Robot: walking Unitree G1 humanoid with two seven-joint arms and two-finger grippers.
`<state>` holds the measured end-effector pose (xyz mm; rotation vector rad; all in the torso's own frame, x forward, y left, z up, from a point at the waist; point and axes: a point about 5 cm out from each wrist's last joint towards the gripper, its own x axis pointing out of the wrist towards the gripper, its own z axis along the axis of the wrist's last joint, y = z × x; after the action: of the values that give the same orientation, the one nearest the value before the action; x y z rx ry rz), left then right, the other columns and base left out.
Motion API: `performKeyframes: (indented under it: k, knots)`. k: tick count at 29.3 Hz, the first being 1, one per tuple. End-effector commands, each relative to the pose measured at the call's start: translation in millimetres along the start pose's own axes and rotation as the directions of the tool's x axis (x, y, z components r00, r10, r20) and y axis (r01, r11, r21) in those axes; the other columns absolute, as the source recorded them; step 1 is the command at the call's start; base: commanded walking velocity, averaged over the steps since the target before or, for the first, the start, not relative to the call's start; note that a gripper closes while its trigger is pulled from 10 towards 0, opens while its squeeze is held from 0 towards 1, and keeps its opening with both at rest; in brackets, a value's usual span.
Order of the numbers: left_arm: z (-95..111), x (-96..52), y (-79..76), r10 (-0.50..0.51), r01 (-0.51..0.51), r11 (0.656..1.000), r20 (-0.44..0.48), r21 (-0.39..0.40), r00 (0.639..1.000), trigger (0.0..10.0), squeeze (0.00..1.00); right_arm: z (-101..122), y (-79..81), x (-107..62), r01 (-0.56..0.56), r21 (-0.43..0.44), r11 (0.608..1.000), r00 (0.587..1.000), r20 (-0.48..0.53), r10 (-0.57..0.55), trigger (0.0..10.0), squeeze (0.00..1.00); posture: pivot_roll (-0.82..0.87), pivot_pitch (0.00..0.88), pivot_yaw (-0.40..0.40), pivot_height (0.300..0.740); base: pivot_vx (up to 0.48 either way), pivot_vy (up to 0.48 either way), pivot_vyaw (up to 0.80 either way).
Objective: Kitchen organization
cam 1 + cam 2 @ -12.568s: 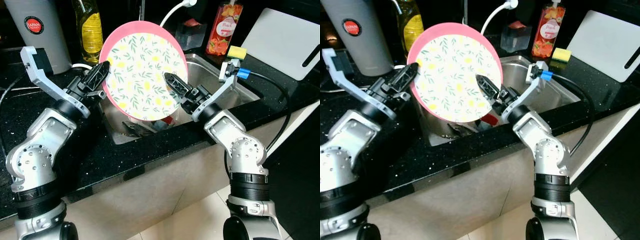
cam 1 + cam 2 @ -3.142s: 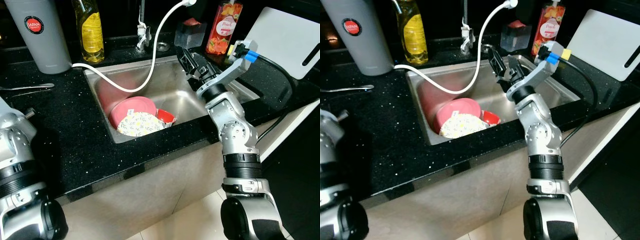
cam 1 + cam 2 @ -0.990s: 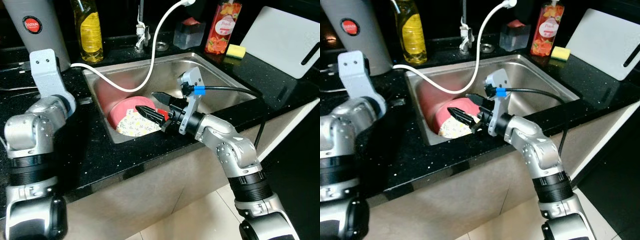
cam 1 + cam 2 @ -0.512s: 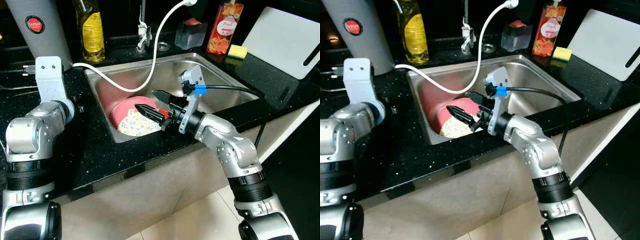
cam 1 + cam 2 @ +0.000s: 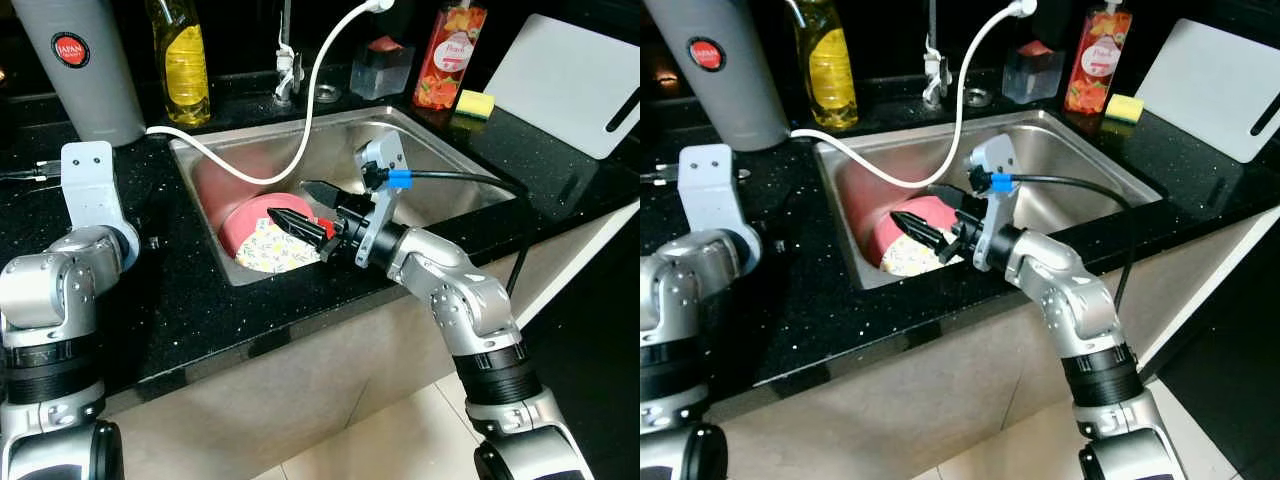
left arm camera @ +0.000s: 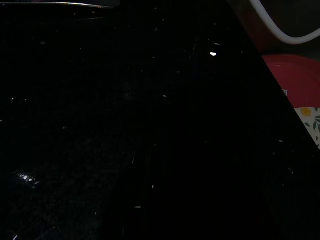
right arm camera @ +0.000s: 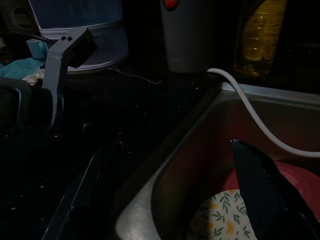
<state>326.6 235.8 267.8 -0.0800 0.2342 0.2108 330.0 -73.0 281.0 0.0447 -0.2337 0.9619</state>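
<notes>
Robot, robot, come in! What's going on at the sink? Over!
Right gripper open, fingers spread above the plates in the sink. Left arm idle at the counter. White hose drapes into the sink behind the plates. Over.

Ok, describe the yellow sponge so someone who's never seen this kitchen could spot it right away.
Start at the steel sink set in the black countertop and look to its far right corner. Beside the red soap bottle lies the sponge, a small bright yellow block, the only yellow thing on that side, left of the white cutting board.

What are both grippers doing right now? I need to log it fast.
Left gripper: low over the counter, left of the sink.
Right gripper: open, empty, over the plates in the sink.
</notes>
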Motion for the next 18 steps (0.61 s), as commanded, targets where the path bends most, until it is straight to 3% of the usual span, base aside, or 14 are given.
performKeyframes:
  k: [1, 4, 6, 7, 8, 18]
  knots:
    - [-15.2, 1.8, 3.6, 0.012, -0.012, 1.000, -0.069, 0.004, 0.998, 10.0, 0.00, 1.7, -1.7, -1.6, 0.003, 0.005, 1.000, 1.000, 0.004, -0.003, 10.0, 0.00, -0.07, 0.155, -0.027, 0.740, 0.000, 0.000, 0.00]
    - [-21.9, 1.4, 1.1, -0.005, 0.005, 1.000, -0.098, -0.003, 0.995, 9.5, 0.00, 2.4, -2.1, -0.9, 0.003, 0.005, 1.000, 1.000, 0.007, -0.003, 10.0, 0.00, -0.07, 0.156, -0.029, 0.740, 0.000, 0.000, 0.00]
    - [-24.6, 1.5, 0.6, -0.008, 0.007, 1.000, -0.110, -0.005, 0.994, 3.6, 0.00, 2.8, -2.3, -0.8, 0.003, 0.005, 1.000, 1.000, 0.008, -0.003, 10.0, 0.00, -0.07, 0.158, -0.029, 0.740, 0.000, 0.000, 0.00]
    - [-25.8, 1.7, 1.2, -0.003, 0.002, 1.000, -0.114, -0.003, 0.994, 2.2, 0.00, 2.9, -2.5, -0.8, 0.004, 0.005, 1.000, 1.000, 0.008, -0.004, 10.0, 0.00, -0.07, 0.158, -0.029, 0.740, 0.000, 0.000, 0.00]
    - [-27.4, 1.9, 2.1, 0.003, -0.002, 1.000, -0.119, 0.004, 0.993, 0.0, 0.00, 2.9, -2.7, -0.8, 0.006, 0.005, 1.000, 1.000, 0.008, -0.006, 10.0, 0.00, -0.07, 0.158, -0.029, 0.740, 0.000, 0.000, 0.00]
    - [-31.3, 2.3, 3.1, 0.024, -0.019, 0.999, -0.119, 0.041, 0.993, 0.0, 0.00, 3.2, -4.4, -1.2, 0.019, 0.007, 1.000, 1.000, 0.009, -0.019, 10.0, 0.00, -0.07, 0.161, -0.029, 0.740, 0.000, 0.000, 0.00]
